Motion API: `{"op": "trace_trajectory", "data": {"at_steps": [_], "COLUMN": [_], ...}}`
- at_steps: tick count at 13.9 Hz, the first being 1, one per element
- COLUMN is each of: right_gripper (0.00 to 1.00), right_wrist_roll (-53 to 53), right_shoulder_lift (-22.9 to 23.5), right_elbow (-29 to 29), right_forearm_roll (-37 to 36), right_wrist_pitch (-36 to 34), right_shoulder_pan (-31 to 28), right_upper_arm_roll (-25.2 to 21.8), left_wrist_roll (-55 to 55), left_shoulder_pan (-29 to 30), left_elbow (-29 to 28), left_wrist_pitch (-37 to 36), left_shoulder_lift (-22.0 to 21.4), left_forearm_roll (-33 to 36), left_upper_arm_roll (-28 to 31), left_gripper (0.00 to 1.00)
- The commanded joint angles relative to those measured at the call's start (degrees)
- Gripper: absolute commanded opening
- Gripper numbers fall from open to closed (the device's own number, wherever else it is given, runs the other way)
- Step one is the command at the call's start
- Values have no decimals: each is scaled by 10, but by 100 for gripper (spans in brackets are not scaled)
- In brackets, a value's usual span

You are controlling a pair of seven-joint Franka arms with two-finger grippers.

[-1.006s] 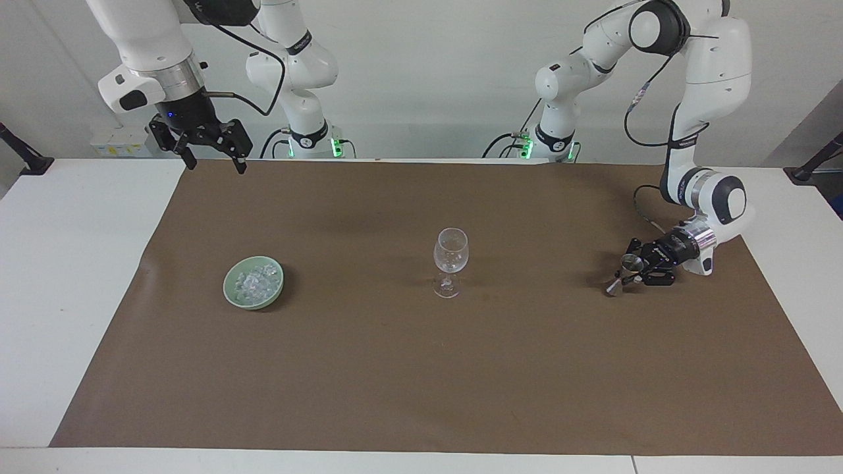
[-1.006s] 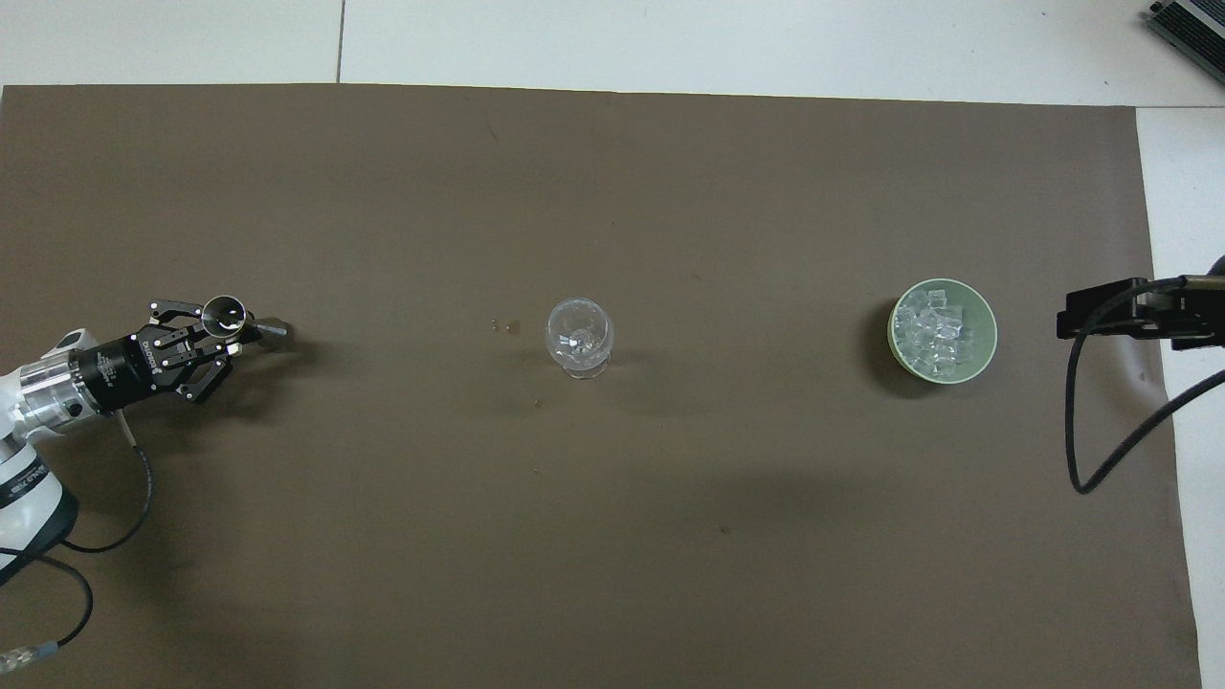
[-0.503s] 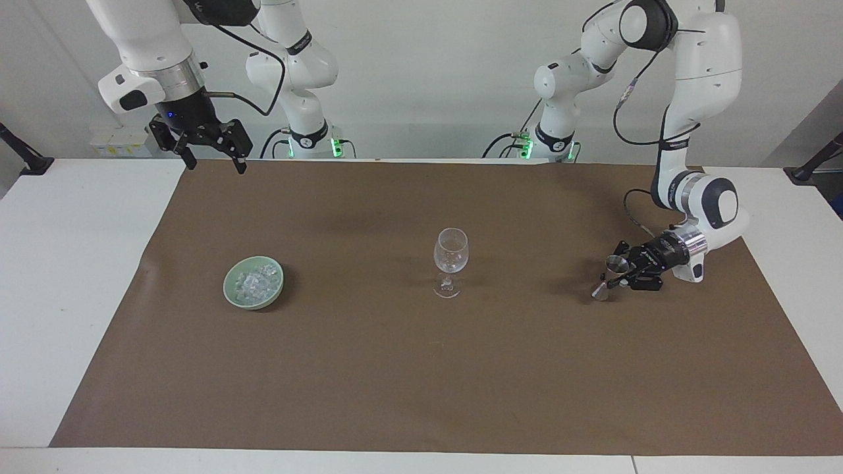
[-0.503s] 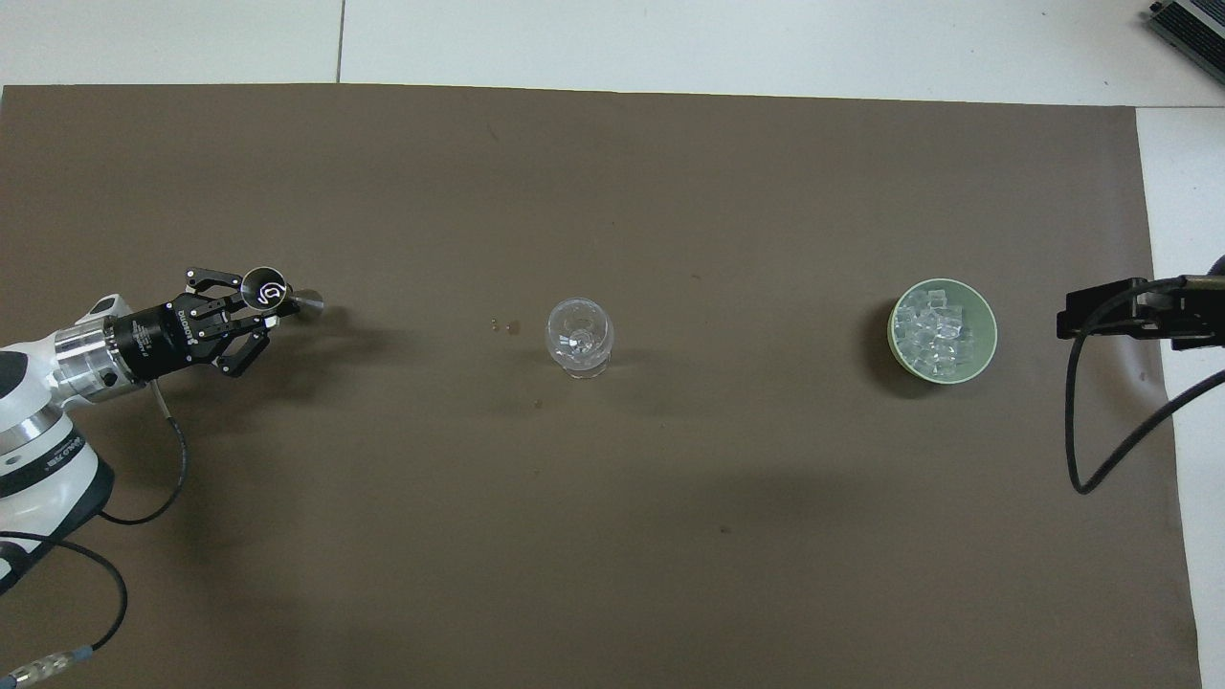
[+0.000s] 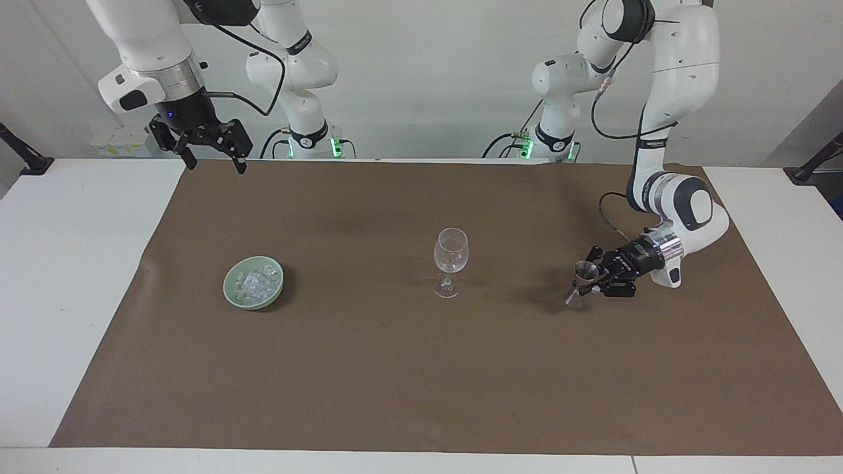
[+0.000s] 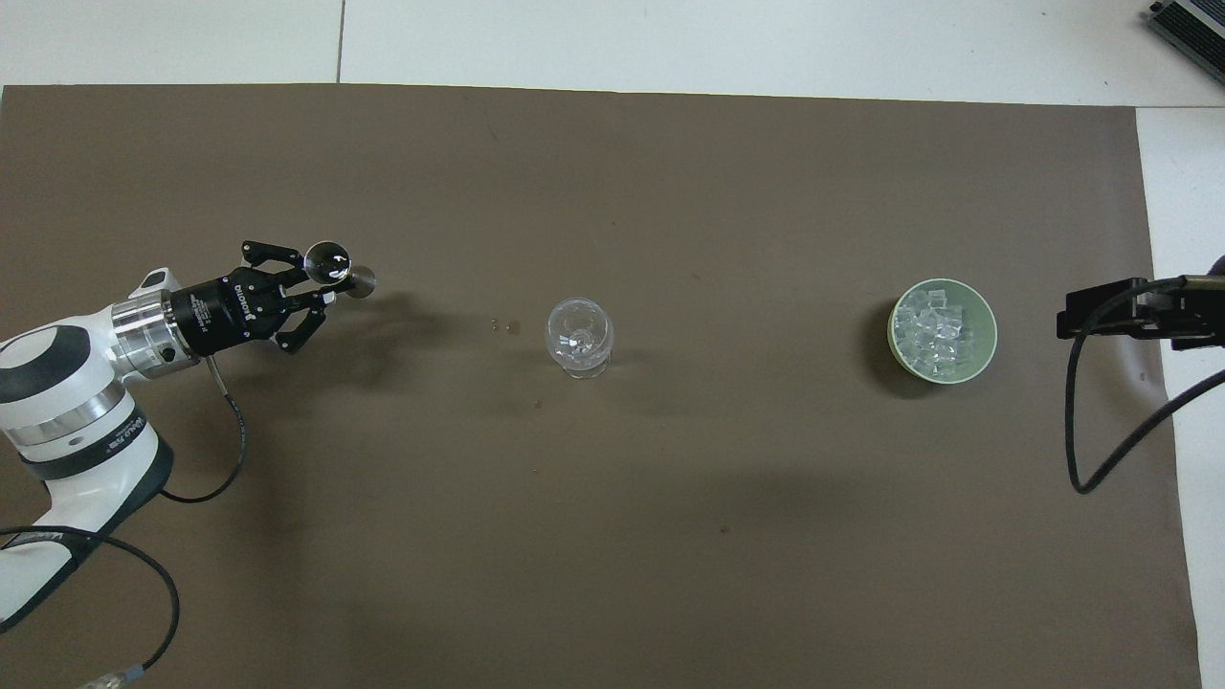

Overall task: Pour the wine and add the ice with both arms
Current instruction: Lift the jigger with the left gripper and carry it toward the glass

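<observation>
An upright clear wine glass (image 5: pixel 450 253) (image 6: pixel 578 335) stands mid-table on the brown mat. My left gripper (image 5: pixel 591 282) (image 6: pixel 321 282) is shut on a small metal jigger (image 5: pixel 581 283) (image 6: pixel 335 268). It holds the jigger well above the mat, beside the glass toward the left arm's end. The wine is out of view; I cannot tell what the jigger contains. The ice (image 5: pixel 255 282) (image 6: pixel 933 330) fills a pale green bowl (image 5: pixel 226 284) (image 6: pixel 986 316) toward the right arm's end. My right gripper (image 5: pixel 216 164) waits open, high over the mat's edge at the right arm's end.
The brown mat (image 5: pixel 421 382) covers most of the white table. A few small specks (image 6: pixel 507 325) lie on the mat between the jigger and the glass. A black cable (image 6: pixel 1077 450) hangs above the mat's edge at the right arm's end.
The left arm has carried the jigger along the mat toward the wine glass. The right arm, the glass and the bowl have not moved.
</observation>
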Motion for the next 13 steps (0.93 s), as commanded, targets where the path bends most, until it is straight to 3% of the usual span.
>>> {"op": "trace_trajectory", "data": {"at_steps": [1,7,13], "right_gripper": [100,100,100], "right_wrist_roll": [-15,-15,-15], "right_shoulder_lift": [-12,-12,-12], "right_elbow": [-13,-13,-13], "right_forearm_roll": [10,10,10], "right_wrist_pitch": [3,3,3], "right_shoulder_pan": [-4,-4,-4], "right_upper_arm_roll": [1,1,1], "left_wrist_roll": [-13,-21,-44], "left_shoulder_pan": [-33,-68,-145], "left_elbow": [-29,-77,-98], "left_wrist_pitch": [39,98,210], "left_shoulder_lift": [-41,-115,-176], "left_forearm_roll": [-30,-48,-72], "left_upper_arm_roll": [8,8,7], "left_gripper": [0,0,0]}}
